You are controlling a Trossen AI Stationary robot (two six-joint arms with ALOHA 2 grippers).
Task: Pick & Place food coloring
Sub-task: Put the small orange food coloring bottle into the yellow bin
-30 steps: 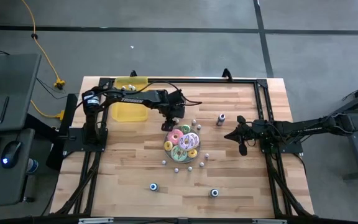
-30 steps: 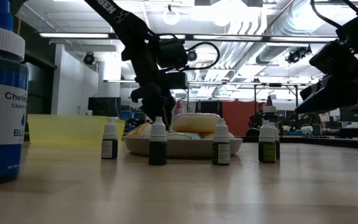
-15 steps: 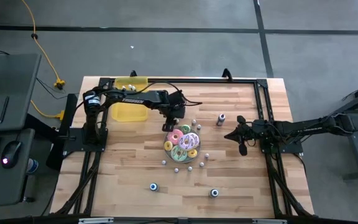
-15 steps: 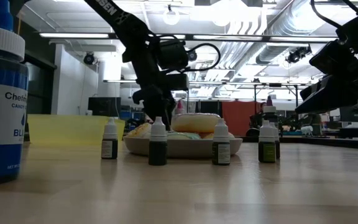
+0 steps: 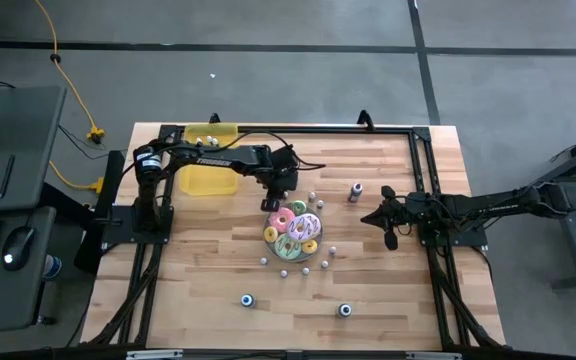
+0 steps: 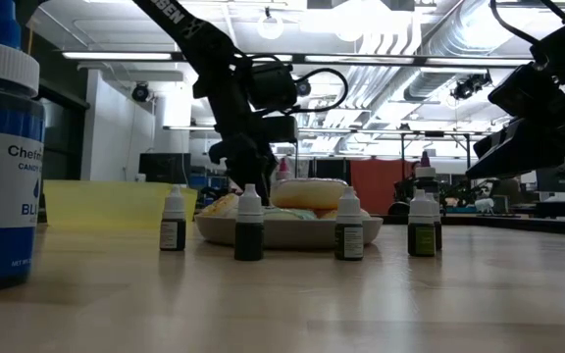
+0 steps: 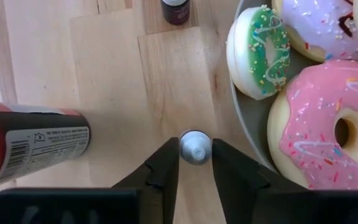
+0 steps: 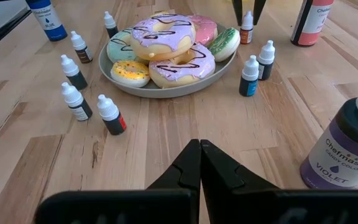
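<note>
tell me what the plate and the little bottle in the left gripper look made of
Plate: looks like matte grey plastic or glazed ceramic; smooth even rim, no shine to settle it. Bottle: likely soft plastic, with a pale moulded dropper cap between the left gripper fingers.

Overhead, table-level, two close wrist views; all share doughnut plate (image 5: 271, 235).

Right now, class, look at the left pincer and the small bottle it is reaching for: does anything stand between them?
Nothing visible does. The left pincer already straddles the small bottle, a finger at each side of its cap. The plate of doughnuts sits just beside it, and a large red bottle lies off to the other side, neither in the gap.
</note>
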